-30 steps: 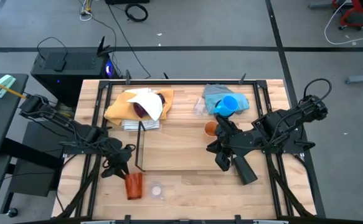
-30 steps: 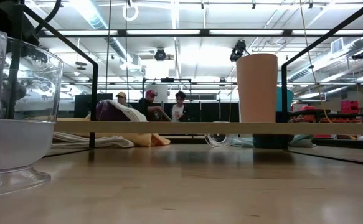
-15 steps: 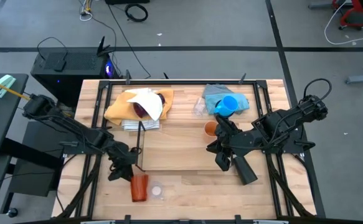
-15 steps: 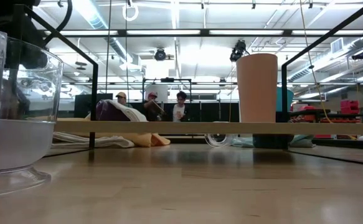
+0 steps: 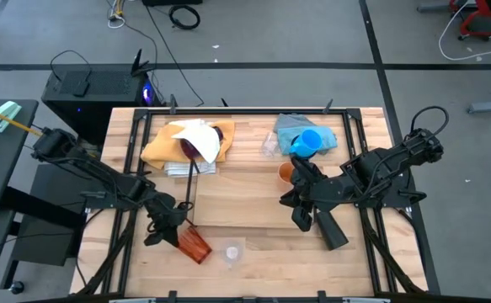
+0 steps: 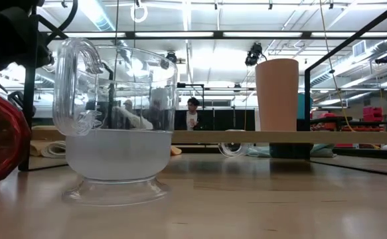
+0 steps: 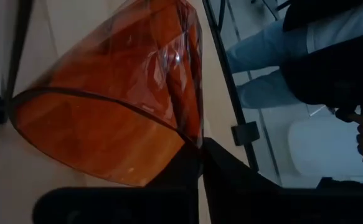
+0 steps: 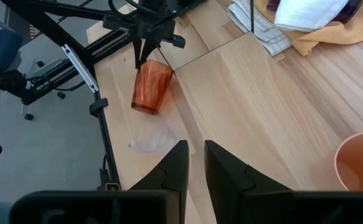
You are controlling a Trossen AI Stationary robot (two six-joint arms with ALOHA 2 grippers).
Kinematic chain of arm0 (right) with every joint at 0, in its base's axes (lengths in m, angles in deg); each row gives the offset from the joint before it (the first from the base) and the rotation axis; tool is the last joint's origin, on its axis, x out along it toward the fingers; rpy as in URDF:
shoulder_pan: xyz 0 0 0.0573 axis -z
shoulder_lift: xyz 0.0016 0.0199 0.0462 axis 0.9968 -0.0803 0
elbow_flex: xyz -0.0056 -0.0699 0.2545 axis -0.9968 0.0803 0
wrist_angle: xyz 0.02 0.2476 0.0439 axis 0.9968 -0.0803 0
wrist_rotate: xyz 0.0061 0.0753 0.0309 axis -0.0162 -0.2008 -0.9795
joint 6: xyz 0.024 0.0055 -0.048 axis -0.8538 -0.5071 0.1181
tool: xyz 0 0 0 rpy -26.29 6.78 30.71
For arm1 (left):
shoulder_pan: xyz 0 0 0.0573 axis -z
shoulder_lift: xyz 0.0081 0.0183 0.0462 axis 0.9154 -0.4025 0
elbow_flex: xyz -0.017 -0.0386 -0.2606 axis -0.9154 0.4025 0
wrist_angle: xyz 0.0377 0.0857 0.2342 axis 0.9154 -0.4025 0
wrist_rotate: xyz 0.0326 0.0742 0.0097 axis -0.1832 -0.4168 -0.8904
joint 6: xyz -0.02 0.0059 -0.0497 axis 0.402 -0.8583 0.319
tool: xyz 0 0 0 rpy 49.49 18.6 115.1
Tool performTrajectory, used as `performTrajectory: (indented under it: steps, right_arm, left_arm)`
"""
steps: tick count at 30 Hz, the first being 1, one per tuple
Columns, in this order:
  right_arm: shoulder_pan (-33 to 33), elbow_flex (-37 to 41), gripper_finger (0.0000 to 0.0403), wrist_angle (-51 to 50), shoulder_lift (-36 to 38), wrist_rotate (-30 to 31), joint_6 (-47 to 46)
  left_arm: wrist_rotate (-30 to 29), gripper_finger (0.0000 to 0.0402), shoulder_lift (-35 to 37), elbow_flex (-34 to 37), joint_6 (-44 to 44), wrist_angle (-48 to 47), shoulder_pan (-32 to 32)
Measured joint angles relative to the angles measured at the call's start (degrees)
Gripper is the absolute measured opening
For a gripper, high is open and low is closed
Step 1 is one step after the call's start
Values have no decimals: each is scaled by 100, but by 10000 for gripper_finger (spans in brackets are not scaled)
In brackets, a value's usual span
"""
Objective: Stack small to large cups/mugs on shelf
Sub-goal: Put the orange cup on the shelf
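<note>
The shelf (image 5: 188, 195) sits mid-table, with the tumbler (image 5: 194, 245) tilted at its front left corner and the clear cup (image 5: 232, 252) just right of that tumbler. The cloths (image 5: 178, 145) lie behind the shelf's left end. The small cup (image 5: 286, 173) stands near the shelf's right end, and the mug (image 5: 306, 142) lies behind it.
</note>
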Motion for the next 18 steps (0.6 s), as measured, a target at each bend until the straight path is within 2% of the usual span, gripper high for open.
performTrajectory:
  steps: [9,18]
  right_arm:
    - [0,-2,57,0,0,0,2]
    - [0,-2,57,-4,0,0,44]
  left_arm:
    - [387,12,12,2,256,-24,67]
    - [403,12,341,-102,661,-305,489]
